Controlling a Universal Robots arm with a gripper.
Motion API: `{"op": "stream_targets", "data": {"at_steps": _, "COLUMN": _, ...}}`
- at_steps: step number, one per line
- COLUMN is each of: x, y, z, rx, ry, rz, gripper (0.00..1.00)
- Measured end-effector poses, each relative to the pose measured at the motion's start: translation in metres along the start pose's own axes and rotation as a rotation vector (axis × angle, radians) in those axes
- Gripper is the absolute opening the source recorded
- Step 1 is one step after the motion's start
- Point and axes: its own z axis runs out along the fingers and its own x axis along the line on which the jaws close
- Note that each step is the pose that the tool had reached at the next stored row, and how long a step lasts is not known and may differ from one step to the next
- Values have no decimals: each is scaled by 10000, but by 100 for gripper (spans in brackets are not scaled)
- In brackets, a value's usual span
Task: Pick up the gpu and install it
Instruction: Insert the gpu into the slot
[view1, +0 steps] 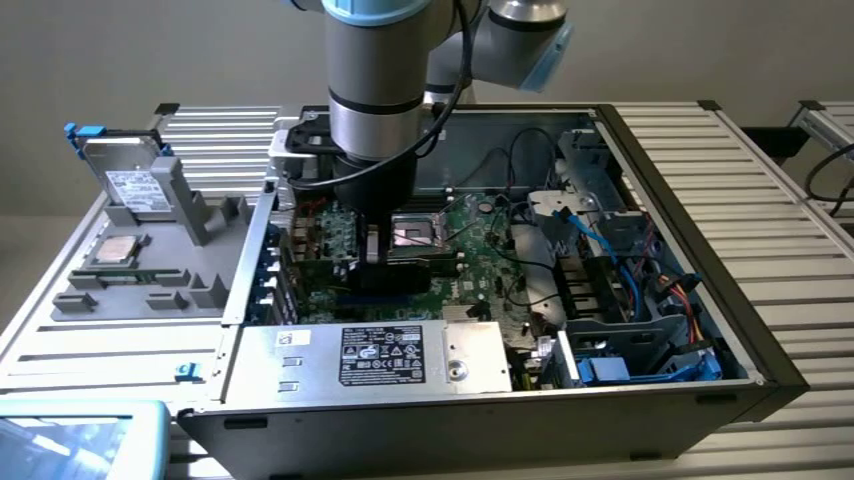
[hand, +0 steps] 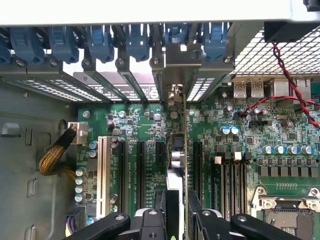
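Misalignment is the risk: the gripper (hand: 183, 217) clamps the gpu (hand: 185, 150) edge-on over the slots (hand: 141, 175) of the motherboard (hand: 280, 125), its bracket (hand: 181, 75) at the rear wall of the case (view1: 467, 425). A slight tilt could jam the connector beside its slot.

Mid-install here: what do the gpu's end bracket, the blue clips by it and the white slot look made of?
Bracket of the gpu: sheet metal, seemingly; dull silver sheen, thin folded edge.
Blue clips: probably moulded plastic; even blue colour, soft gloss, rounded shapes.
White slot: likely plastic; opaque off-white body, matte.
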Motion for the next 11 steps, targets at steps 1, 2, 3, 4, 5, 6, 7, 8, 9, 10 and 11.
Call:
{"op": "stream_targets", "data": {"at_steps": 1, "x": 0, "y": 0, "z": 0, "rx": 0, "ry": 0, "rz": 0, "gripper": 28}}
{"op": "stream_targets", "data": {"at_steps": 2, "x": 0, "y": 0, "z": 0, "rx": 0, "ry": 0, "rz": 0, "gripper": 28}}
{"op": "stream_targets", "data": {"at_steps": 3, "x": 0, "y": 0, "z": 0, "rx": 0, "ry": 0, "rz": 0, "gripper": 28}}
{"op": "stream_targets", "data": {"at_steps": 4, "x": 0, "y": 0, "z": 0, "rx": 0, "ry": 1, "rz": 0, "gripper": 28}}
{"op": "stream_targets", "data": {"at_steps": 5, "x": 0, "y": 0, "z": 1, "rx": 0, "ry": 1, "rz": 0, "gripper": 28}}
{"op": "stream_targets", "data": {"at_steps": 6, "x": 0, "y": 0, "z": 3, "rx": 0, "ry": 0, "rz": 0, "gripper": 28}}
{"op": "stream_targets", "data": {"at_steps": 7, "x": 0, "y": 0, "z": 4, "rx": 0, "ry": 0, "rz": 0, "gripper": 28}}
{"op": "stream_targets", "data": {"at_steps": 8, "x": 0, "y": -1, "z": 5, "rx": 1, "ry": -5, "rz": 0, "gripper": 28}}
{"op": "stream_targets", "data": {"at_steps": 9, "x": 0, "y": -1, "z": 5, "rx": 1, "ry": -5, "rz": 0, "gripper": 28}}
{"op": "stream_targets", "data": {"at_steps": 10, "x": 0, "y": 0, "z": 5, "rx": 1, "ry": -5, "rz": 0, "gripper": 28}}
{"op": "stream_targets", "data": {"at_steps": 11, "x": 0, "y": 0, "z": 5, "rx": 1, "ry": -6, "rz": -2, "gripper": 28}}
